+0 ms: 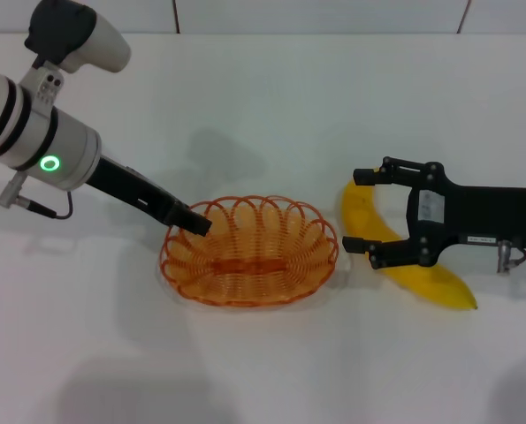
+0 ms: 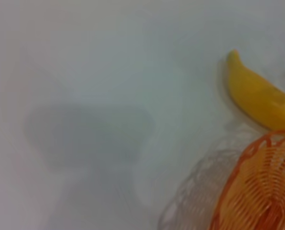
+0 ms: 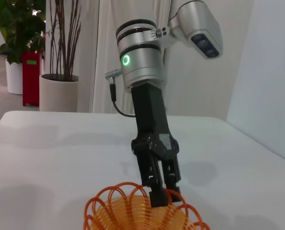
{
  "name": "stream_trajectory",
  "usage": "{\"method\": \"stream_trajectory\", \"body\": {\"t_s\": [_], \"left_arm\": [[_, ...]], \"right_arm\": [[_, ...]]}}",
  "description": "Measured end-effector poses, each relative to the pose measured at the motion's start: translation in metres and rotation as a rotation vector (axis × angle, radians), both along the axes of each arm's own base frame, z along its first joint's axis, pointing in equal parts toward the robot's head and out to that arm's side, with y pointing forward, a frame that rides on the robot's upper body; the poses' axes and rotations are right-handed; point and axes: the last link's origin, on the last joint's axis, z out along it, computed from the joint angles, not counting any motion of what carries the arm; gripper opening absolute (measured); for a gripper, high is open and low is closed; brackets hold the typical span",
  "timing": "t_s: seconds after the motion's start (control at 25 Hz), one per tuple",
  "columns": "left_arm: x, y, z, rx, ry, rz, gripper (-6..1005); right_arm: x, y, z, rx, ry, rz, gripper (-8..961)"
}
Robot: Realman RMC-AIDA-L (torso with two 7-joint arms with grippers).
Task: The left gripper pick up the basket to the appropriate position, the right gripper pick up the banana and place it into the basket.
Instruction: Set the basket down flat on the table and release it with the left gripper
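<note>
On the white table (image 1: 271,371), the light, springy orange wire basket (image 1: 249,250) is loose at its left rim between the opening fingers of the black left gripper (image 1: 194,222), while the black right gripper (image 1: 366,208), fingers spread, hovers above the smooth, bruisable yellow banana (image 1: 407,256), just right of it.

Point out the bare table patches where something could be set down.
Free: the table behind the basket and the strip in front of it. Crowded: basket's left rim under the left gripper, and where the right gripper hovers above the banana.
</note>
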Motion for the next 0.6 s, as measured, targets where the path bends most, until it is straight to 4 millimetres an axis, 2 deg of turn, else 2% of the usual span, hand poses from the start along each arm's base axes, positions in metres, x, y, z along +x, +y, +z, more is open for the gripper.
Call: {"method": "stream_trajectory", "body": {"t_s": [0.12,0.36,0.48,0.6], "left_arm": [[0.002,0.001,0.001,0.006,-0.004,-0.007,335],[0.006,0.0,0.008,0.024,-0.027,-0.044,593],[0.011,-0.011,0.019,0.027,-0.107,-0.097,696],[0.011,-0.032,0.042,0.049,-0.183,-0.164,798]], "right_arm": [[0.001,-0.001,0.0,-0.001,0.002,-0.002,896],[0.003,-0.003,0.002,0.002,0.005,-0.008,896],[0.006,-0.004,0.003,0.007,0.003,-0.015,896],[0.009,-0.007,0.005,0.019,0.008,-0.029,896]]}}
